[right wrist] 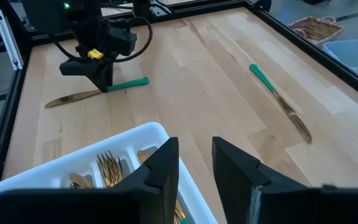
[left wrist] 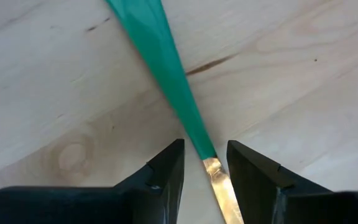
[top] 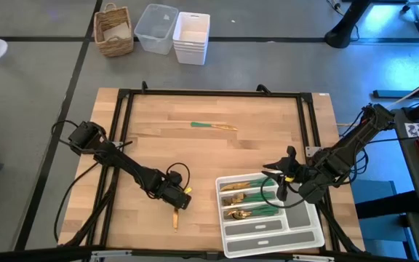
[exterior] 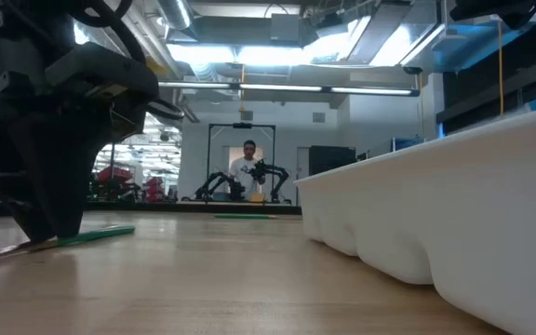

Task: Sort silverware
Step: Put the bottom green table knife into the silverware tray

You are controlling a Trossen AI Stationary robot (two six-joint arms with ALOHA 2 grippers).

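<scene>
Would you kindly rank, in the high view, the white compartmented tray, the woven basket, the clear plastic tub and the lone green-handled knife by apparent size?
1. White compartmented tray, clearly largest.
2. Clear plastic tub and woven basket: look alike, and both stand on the floor, farther from the camera, so unranked.
3. Green-handled knife, thinnest and smallest in area.

Wooden table (top: pixel 195 167), white tray (top: pixel 268 244), two green-handled knives (top: pixel 213 126) (top: pixel 175 215)

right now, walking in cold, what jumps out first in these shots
The left claw is down at the table's near left, its open fingers straddling a green-handled knife that lies flat on the wood. The white tray at the near right already holds gold cutlery, with the right claw hovering open over it. One more knife lies alone toward the table's far side.
</scene>
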